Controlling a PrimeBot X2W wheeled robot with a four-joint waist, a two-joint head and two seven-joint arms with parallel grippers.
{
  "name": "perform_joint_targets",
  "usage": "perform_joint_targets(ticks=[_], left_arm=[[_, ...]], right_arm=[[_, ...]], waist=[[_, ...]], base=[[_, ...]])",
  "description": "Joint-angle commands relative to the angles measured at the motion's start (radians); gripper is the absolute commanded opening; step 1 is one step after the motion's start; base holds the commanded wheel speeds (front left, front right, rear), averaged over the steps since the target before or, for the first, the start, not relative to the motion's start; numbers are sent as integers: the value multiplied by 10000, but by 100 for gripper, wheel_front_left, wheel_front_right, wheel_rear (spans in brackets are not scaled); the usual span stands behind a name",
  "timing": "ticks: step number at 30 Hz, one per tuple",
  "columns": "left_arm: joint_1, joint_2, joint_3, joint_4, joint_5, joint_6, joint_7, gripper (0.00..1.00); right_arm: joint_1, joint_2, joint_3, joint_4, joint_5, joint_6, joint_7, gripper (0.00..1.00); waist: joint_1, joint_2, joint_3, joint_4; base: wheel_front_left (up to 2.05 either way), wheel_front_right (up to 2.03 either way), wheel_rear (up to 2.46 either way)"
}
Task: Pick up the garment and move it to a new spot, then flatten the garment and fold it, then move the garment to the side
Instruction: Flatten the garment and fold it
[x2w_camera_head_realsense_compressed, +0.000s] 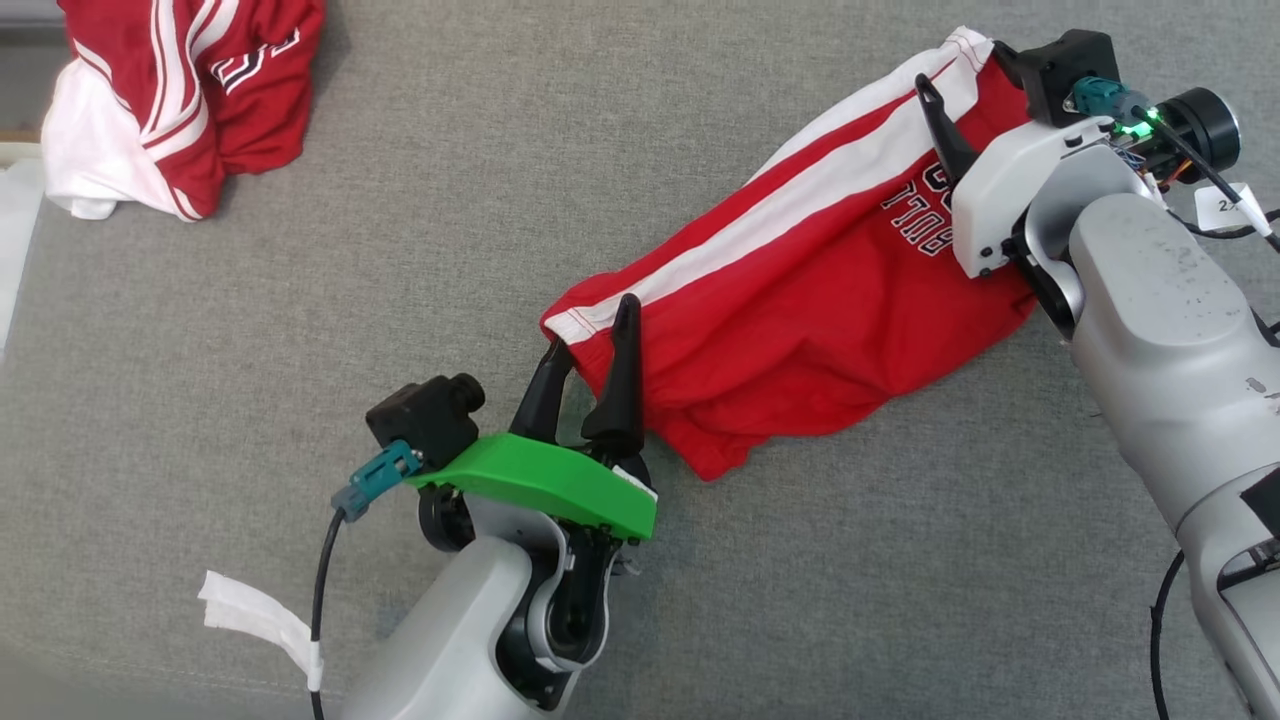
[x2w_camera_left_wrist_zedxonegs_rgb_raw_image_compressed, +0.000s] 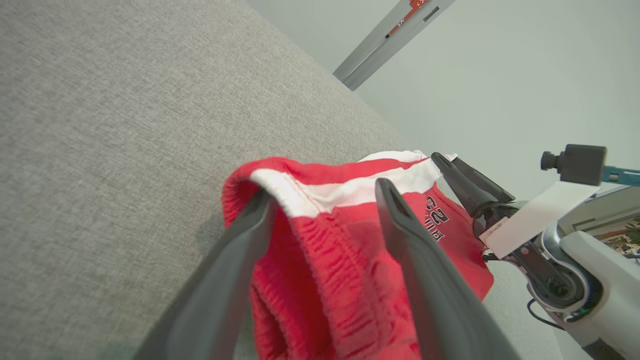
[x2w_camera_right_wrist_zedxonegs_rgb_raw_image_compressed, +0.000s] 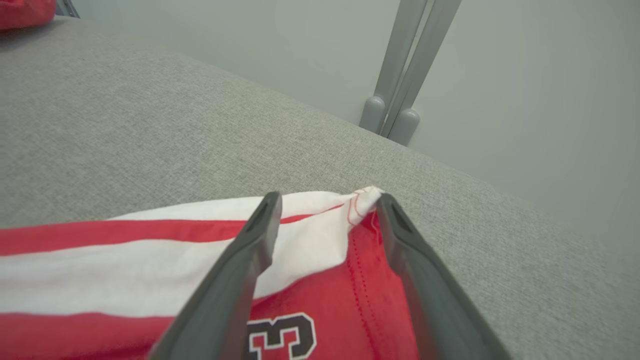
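Grey woven fabric surface (x2w_camera_head_realsense_compressed: 200, 400); pale grey-green wall (x2w_camera_right_wrist_zedxonegs_rgb_raw_image_compressed: 525, 100) behind; twin grey metal posts (x2w_camera_right_wrist_zedxonegs_rgb_raw_image_compressed: 400, 65) against it.

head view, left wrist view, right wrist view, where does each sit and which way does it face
Head view: on the head, facing down at the red shorts on the grey surface; left hand, right hand and forearms show.
Left wrist view: on the left wrist, facing along its own fingers across the waistband toward the right hand.
Right wrist view: on the right wrist, facing along its fingers over the hem corner.
Shared: all three show the shorts.
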Motion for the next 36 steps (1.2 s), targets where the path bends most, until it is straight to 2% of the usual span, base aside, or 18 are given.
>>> perform_joint_targets(ticks=[1,4,10,14,21,28,36], left_arm=[[112,32,32,64,287,48,-1,100],[360,127,100,196,596,-7,-1,100],[884,967,-98,-54,825,1,336,100],[1321,1624,-124,-589,925,209,572,100],[1696,2430,537,-1470,1535,725,214,100],[1660,2500,1387,-1701,1982,974,19,100],[1714,2086,2201,-1513,2415,675,-8,100]], right_arm=[[-129,-80,96,160,96,-14,-145,100],[-137,-151,300,456,263,-14,-366,100],[139,-379,669,797,613,-14,-637,100],[314,-545,895,930,937,-14,-720,100],[598,-1041,1326,1200,1549,-14,-325,100],[759,-1462,1814,1244,2166,-14,428,100],[1015,-1649,2380,1108,3033,-14,1756,100]], waist=[[0,0,-162,41],[0,0,-387,27],[0,0,-909,-24],[0,0,-1213,-57],[0,0,-1445,41],[0,0,-1055,264],[0,0,-720,412]], base=[[0,0,0],[0,0,0],[0,0,0],[0,0,0],[0,0,0],[0,0,0],[0,0,0]])
